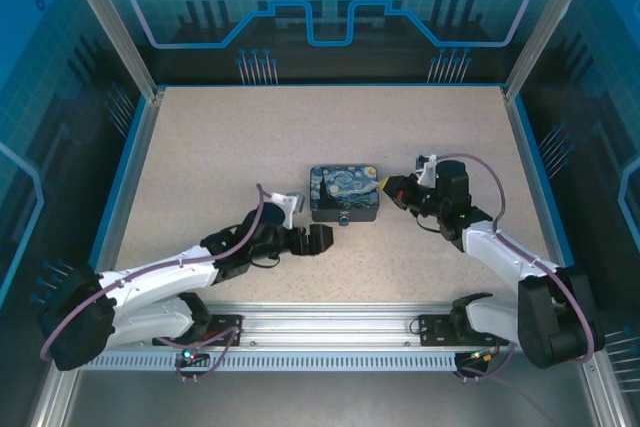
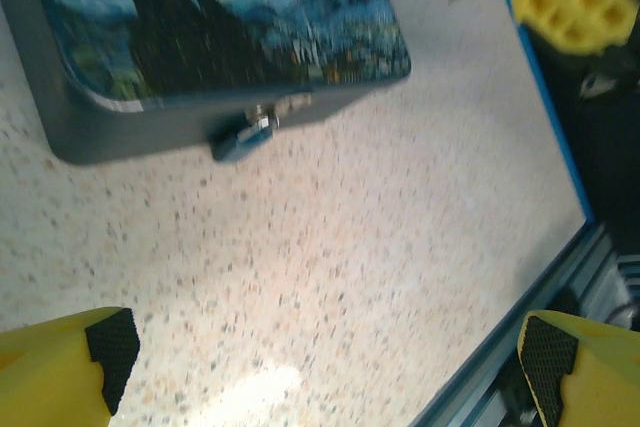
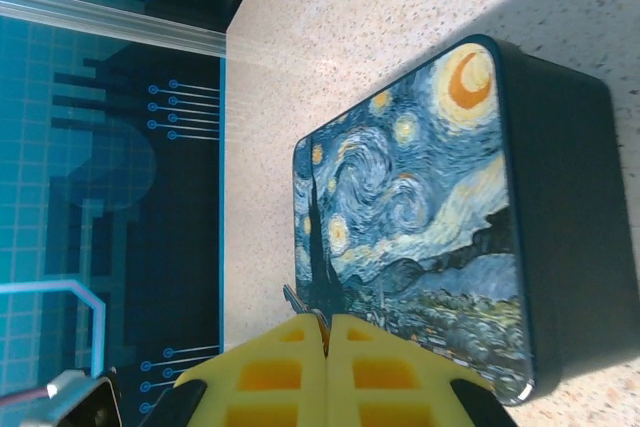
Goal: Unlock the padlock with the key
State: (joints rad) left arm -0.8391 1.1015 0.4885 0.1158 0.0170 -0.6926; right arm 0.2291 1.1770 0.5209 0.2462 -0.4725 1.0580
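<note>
Closest to the rail, the left end effector (image 1: pixel 321 238) hovers low over the speckled bench (image 1: pixel 210 147) with its yellow fingers (image 2: pixel 62 372) spread wide and nothing between them. Just beyond it sits the padlock (image 2: pixel 243 135), a small, blurred thing hanging on the near wall of the swirl-painted box (image 1: pixel 345 193). The lock is near the open fingers but not touching them. Level with the box, at its right end, the right end effector (image 3: pixel 325 329) has its fingers pressed together. They pinch the key (image 3: pixel 303 305), a thin dark sliver poking out from the tips at the lid's edge. That is round the corner from the padlock and apart from it.
</note>
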